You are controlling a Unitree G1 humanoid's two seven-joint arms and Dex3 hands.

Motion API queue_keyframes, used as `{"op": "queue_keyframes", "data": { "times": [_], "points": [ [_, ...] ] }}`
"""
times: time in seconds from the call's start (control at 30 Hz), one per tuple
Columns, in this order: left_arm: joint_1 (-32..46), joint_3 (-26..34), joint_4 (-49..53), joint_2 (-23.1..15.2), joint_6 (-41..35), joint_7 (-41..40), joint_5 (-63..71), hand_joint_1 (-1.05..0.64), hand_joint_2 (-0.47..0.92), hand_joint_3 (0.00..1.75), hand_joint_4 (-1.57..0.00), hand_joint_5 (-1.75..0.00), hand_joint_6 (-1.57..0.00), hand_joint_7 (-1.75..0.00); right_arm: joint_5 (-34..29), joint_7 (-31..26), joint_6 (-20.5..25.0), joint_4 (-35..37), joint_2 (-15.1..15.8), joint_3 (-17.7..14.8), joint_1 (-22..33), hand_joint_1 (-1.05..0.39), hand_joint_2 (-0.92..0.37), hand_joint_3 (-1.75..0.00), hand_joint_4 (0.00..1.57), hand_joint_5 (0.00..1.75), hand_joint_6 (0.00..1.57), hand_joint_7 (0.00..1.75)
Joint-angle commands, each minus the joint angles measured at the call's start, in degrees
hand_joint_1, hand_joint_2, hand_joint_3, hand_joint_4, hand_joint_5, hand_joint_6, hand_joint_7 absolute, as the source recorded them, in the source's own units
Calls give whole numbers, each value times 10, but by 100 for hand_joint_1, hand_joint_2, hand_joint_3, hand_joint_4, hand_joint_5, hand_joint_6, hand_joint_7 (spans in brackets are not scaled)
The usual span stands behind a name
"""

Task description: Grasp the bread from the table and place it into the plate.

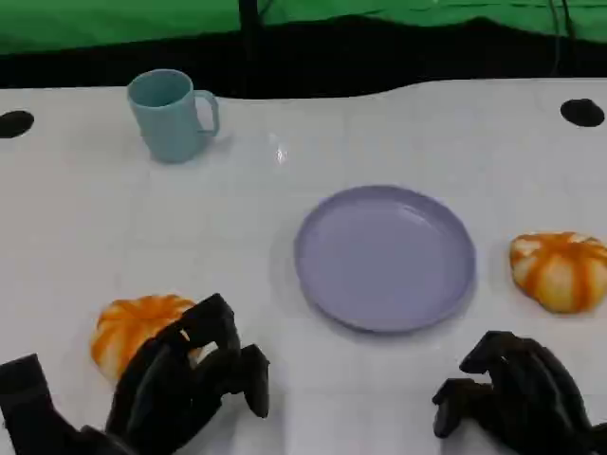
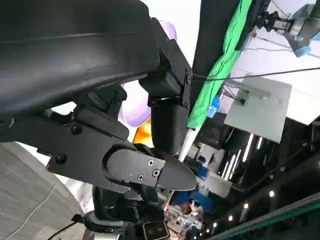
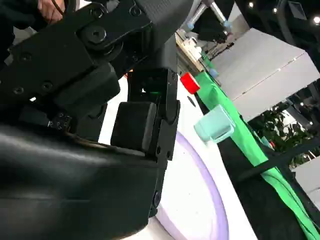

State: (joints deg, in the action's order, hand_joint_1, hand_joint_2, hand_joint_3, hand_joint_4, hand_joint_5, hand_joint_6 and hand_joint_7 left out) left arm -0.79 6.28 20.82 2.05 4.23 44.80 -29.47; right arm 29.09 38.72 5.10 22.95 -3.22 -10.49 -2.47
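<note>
head view: a round orange-and-white striped bread roll (image 1: 133, 329) lies near the table's front left corner, its near side hidden behind the left hand (image 1: 190, 379). that black hand hangs over the roll's near right part with its fingers (image 1: 254, 379) curled downward and a little apart; i cannot tell whether they touch the bread, and they have no hold of it. a second orange-and-white bread roll (image 1: 561, 269) sits by the table's right edge, apart from everything. between the two rolls, around the table's middle, lies the round lavender plastic plate (image 1: 384, 256), bare, with open white tabletop (image 1: 95, 237) all round it. the right hand (image 1: 507, 393) is at the front edge, nearer the right corner, fingers curled in on nothing, apart from plate and roll. a light blue plastic mug (image 1: 171, 114) stands upright toward the far left corner, handle to the right, well apart from the rest. beyond the far edge hangs a green cloth (image 1: 114, 24).
</note>
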Motion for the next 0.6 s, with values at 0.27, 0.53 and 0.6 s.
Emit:
{"op": "queue_keyframes", "data": {
  "times": [0.27, 0.53, 0.6],
  "points": [
    [-2, 2, 2, -8, 1, 4, 4, -72, 92, 15, -84, -175, -61, -175, 7, 5, 1, 5, 7, -6, -7, -102, -73, 0, 157, 73, 157, 34],
    [-4, 2, 10, -6, 18, 3, 11, -74, 92, 15, -84, -175, -63, -175, 5, 3, -1, 5, 6, -6, -5, -102, -74, 0, 157, 71, 157, 34],
    [-5, 4, 12, -6, 14, 7, 6, -73, 92, 16, -84, -175, -62, -175, 5, 0, 1, 6, 6, -6, -7, -102, -73, 0, 157, 72, 157, 34]
  ]
}}
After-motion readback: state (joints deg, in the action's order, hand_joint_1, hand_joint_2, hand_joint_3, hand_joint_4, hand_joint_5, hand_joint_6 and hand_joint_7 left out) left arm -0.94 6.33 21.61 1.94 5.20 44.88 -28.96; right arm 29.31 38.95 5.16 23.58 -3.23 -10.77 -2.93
